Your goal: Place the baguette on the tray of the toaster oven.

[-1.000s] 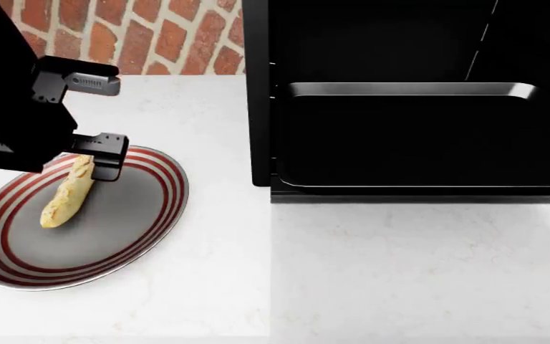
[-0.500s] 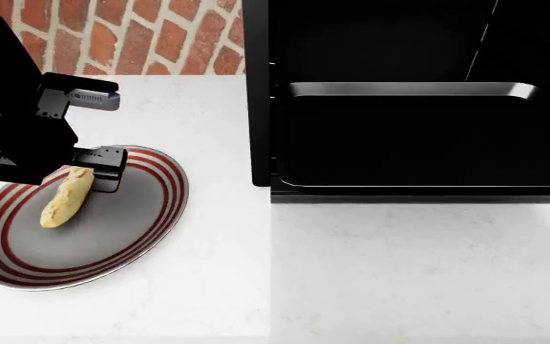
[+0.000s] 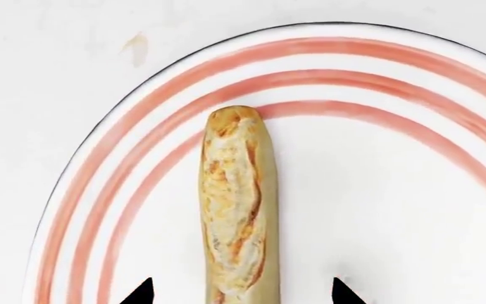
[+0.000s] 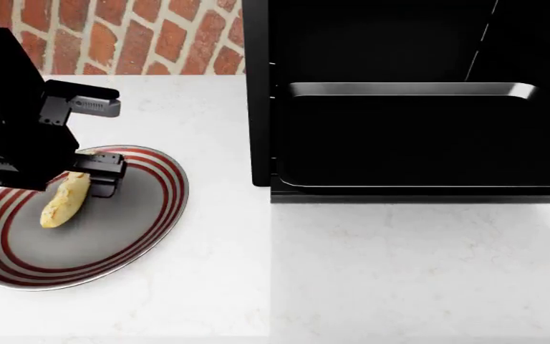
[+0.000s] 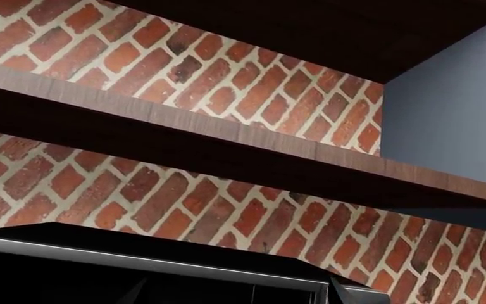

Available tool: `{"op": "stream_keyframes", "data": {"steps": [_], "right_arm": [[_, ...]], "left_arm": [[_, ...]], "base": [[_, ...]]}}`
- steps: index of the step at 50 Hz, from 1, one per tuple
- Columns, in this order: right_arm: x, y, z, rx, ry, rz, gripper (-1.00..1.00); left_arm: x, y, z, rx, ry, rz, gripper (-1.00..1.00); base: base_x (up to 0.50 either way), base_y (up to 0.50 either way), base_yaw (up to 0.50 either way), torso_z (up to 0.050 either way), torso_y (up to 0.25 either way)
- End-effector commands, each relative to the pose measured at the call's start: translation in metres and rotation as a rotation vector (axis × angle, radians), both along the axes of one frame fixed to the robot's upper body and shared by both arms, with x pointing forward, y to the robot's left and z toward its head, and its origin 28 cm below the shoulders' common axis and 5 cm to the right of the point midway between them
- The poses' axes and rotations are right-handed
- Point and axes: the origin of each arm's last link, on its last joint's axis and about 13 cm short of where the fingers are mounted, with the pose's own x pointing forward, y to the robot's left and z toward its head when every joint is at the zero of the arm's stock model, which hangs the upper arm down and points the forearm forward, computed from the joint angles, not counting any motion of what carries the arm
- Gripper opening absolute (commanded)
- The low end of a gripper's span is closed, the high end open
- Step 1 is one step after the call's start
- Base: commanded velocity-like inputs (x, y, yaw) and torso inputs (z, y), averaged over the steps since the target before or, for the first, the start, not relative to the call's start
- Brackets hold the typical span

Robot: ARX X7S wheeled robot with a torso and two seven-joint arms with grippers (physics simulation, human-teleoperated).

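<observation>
The baguette (image 4: 63, 204) lies flat on the oval grey plate with red rings (image 4: 132, 229) at the left of the counter. My left gripper (image 4: 72, 179) hangs over the baguette's far end. In the left wrist view the baguette (image 3: 235, 209) runs straight between the two fingertips of my left gripper (image 3: 241, 292), which is open, with a gap on each side. The black tray (image 4: 418, 140) sticks out of the toaster oven (image 4: 258, 107) at the right. My right gripper (image 5: 236, 292) is open and empty, facing the oven's top and the brick wall.
The white counter (image 4: 351, 272) spreads in front of the oven. A brick wall (image 4: 141, 36) stands behind the plate. Brown shelves (image 5: 184, 139) cross the wall above the oven. The plate's ringed rim (image 3: 124, 158) curves round the baguette.
My left gripper has come down and slid along the baguette toward the near left, staying open. The baguette and plate have not moved.
</observation>
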Motion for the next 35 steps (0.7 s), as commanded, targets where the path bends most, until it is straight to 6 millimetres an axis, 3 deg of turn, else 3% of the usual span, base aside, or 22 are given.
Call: {"op": "stream_keyframes", "data": {"steps": [1, 21, 35], "right_arm": [[0.0, 0.0, 0.0, -0.001, 0.0, -0.001, 1.0], [-0.001, -0.001, -0.003, 0.006, 0.003, -0.005, 1.0], [0.001, -0.001, -0.002, 0.005, -0.001, 0.006, 1.0]], "left_arm": [[0.0, 0.0, -0.001, 0.013, 0.004, -0.007, -1.0], [0.0, 0.0, 0.005, 0.023, -0.035, -0.003, -1.0], [-0.007, -0.001, 0.024, 0.016, -0.093, -0.014, -1.0]], "base": [[0.0, 0.0, 0.0, 0.0, 0.0], [0.0, 0.0, 0.0, 0.0, 0.0], [0.0, 0.0, 0.0, 0.0, 0.001]]}}
